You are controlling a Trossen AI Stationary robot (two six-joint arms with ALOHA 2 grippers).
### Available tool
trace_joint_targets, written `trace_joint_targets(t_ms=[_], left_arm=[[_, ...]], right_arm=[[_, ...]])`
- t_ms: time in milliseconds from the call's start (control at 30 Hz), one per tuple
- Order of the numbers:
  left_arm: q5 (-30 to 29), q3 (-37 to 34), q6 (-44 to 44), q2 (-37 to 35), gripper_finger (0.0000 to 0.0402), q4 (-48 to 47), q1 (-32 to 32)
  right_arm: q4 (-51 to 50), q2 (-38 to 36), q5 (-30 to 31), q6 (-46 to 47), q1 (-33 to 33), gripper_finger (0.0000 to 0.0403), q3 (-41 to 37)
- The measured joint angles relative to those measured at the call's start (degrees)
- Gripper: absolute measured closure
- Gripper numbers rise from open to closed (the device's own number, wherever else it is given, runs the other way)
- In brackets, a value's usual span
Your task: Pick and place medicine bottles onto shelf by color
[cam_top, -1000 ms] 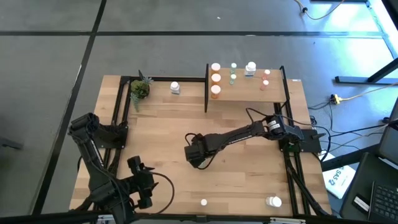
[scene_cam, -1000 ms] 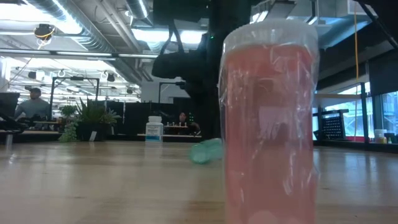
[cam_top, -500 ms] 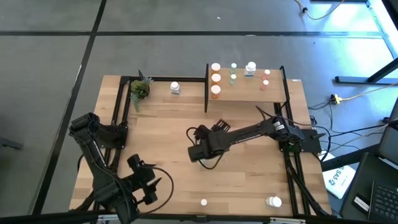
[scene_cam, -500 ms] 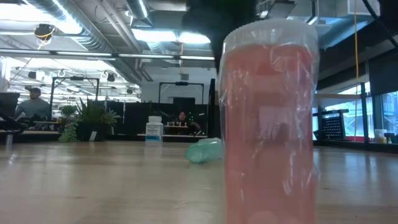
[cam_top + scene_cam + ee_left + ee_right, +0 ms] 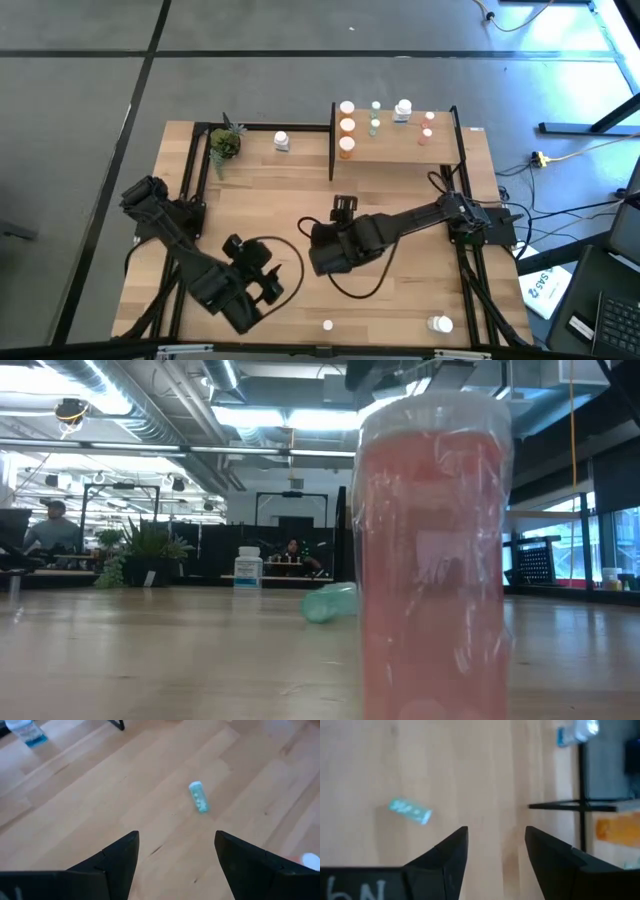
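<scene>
Both grippers are shown with jaws parted and nothing held between them. The right gripper [image 5: 322, 258] is raised over the middle of the table [image 5: 280, 200], its dark fingers [image 5: 445, 855] spread above bare wood; its arm is extended from the base at the table's right edge, reaching across toward the centre. The left gripper [image 5: 268, 285] is positioned over the near-left part of the table, fingers [image 5: 120, 857] likewise apart and empty, with its arm bent forward from the base at the left edge. A green bottle [image 5: 198, 797] is seen lying on its side on the wood, ahead of both grippers and touched by neither; it also appears toppled in the low view [image 5: 328, 602] and in the right wrist view [image 5: 410, 811]. On the shelf [image 5: 400, 148] at the far side, orange bottles [image 5: 346, 127] are lined up at the left end, two green ones [image 5: 374, 124] beside them, a white one [image 5: 403, 110] next, and pinkish bottles [image 5: 427, 126] toward the right. A white bottle [image 5: 281, 141] stands on the table between the shelf and a potted plant [image 5: 225, 143]. A pinkish-red bottle [image 5: 432, 560] stands upright directly before the low camera, and another white-capped bottle [image 5: 439, 323] rests near the front right edge.
</scene>
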Motion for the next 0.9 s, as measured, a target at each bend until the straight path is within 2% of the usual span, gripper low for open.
trace_joint_targets(t_ms=[100, 367, 700, 900], left_arm=[[2.15, -0.14, 0.18, -0.02, 0.0147, 0.17, 2.14], [5.45, -4.75, 1.5, -0.04, 0.0147, 5.76, 7.5], [5.7, -11.9, 21.18, -0.02, 0.0147, 32.41, 16.41], [6.02, -18.02, 25.77, -0.02, 0.0147, 46.96, 20.45]], right_arm=[[-0.31, -2.04, -2.46, -2.95, 0.77, 0.0202, -0.71], [-0.02, -10.39, -1.76, -4.28, 3.1, 0.0202, -1.08], [-0.02, -18.88, -2.03, -4.2, 8.05, 0.0202, -1.08], [-0.02, -19.8, -2.03, -4.07, 10.28, 0.0202, -1.08]])
